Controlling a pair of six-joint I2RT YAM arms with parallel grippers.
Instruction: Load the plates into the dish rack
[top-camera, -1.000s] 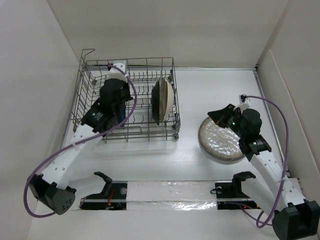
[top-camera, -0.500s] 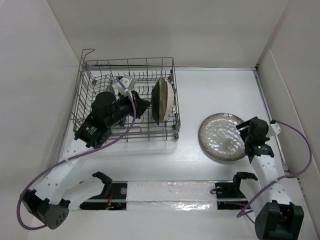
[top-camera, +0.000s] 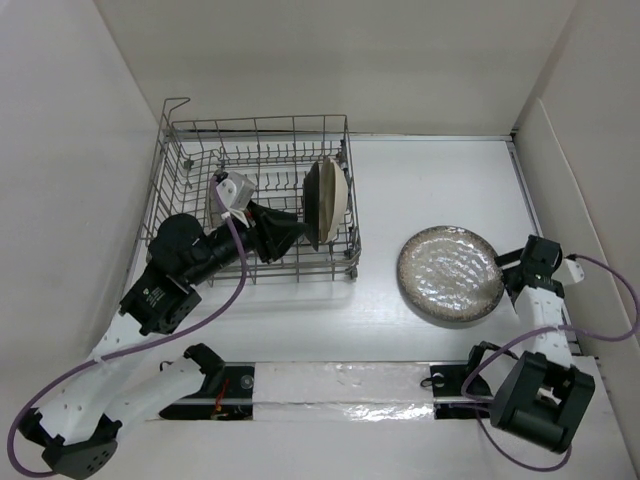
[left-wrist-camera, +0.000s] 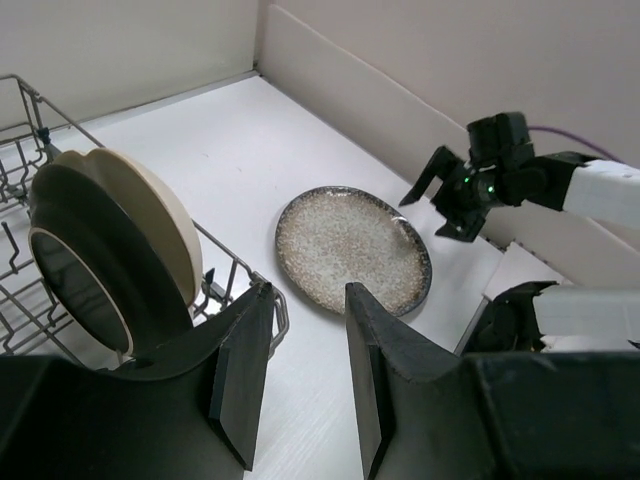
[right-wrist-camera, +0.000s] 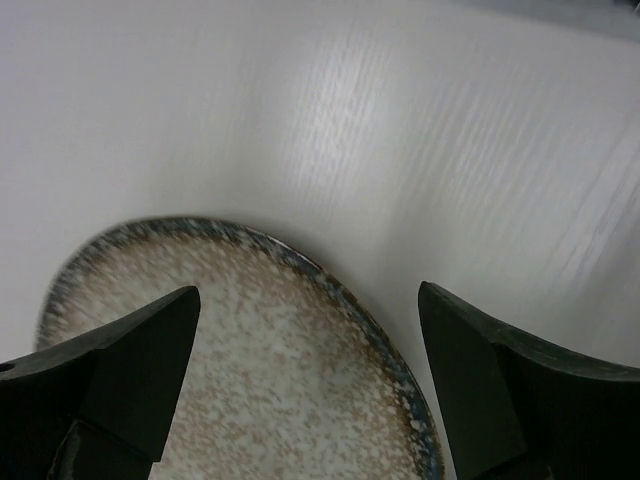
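Left hand (top-camera: 288, 232) swung back across dish rack (top-camera: 258, 127), open, empty, right hand (top-camera: 514, 266) withdrawn beside speckled plate (top-camera: 448, 274), open, empty

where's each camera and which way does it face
top external: high behind the robot, looking down on the table; left arm and right arm show.
left wrist: above the silver wire dish rack, facing the large speckled grey-beige plate; left gripper foreground.
right wrist: low over that plate's rim; right gripper frames it.
shared: all three show the plate.

Silver wire dish rack (top-camera: 255, 200); glossy, speckled glazed plate (top-camera: 449, 274); smooth matt white table (top-camera: 430, 180).
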